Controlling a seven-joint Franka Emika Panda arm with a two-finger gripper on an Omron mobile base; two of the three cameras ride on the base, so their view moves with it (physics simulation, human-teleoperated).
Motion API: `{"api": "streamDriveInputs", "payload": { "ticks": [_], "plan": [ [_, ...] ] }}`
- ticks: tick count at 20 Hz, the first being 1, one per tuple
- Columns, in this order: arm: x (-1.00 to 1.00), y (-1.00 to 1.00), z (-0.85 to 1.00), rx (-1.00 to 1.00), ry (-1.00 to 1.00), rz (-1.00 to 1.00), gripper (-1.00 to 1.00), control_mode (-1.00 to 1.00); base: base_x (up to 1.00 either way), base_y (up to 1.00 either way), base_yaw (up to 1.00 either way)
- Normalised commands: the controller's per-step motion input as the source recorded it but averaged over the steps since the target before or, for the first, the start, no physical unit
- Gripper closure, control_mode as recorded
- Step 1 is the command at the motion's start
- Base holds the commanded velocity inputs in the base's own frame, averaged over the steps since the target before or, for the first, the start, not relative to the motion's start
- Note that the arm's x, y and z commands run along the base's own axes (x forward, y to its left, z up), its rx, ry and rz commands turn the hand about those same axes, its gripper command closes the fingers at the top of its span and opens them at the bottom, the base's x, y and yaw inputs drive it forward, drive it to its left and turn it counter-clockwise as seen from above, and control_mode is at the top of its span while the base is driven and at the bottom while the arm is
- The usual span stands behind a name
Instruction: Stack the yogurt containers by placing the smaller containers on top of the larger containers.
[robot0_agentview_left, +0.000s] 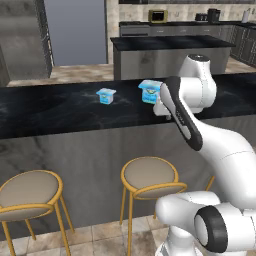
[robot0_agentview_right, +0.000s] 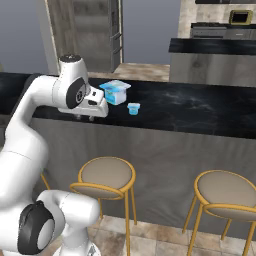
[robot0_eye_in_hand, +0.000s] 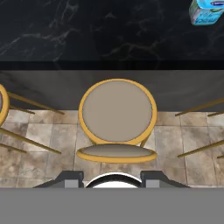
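The gripper (robot0_agentview_right: 85, 118) hangs at the counter (robot0_agentview_left: 50, 112) edge, nothing between its parted fingers. Swinging in carelessly, it might clip the biggest cup (robot0_agentview_right: 115, 92) and shove the tiny cup (robot0_agentview_right: 133, 108) just beside it.

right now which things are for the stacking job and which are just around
For the job:
big yogurt cup
medium yogurt cup
tiny yogurt cup

Just around:
black counter
middle stool
left stool
right stool
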Motion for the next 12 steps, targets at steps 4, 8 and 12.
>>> {"api": "streamDriveInputs", "payload": {
  "ticks": [4, 8, 12],
  "plan": [
    [0.0, 0.1, 0.04, 0.0, -0.02, 0.0, -1.0, -1.0, 0.0, 0.0, 0.0],
    [0.0, 0.34, 0.1, -0.11, 0.0, 0.01, -1.0, -1.0, 0.0, 0.0, 0.0],
    [0.0, 0.38, 0.01, -0.17, 0.0, 0.07, -1.0, -1.0, 0.0, 0.0, 0.0]
  ]
}}
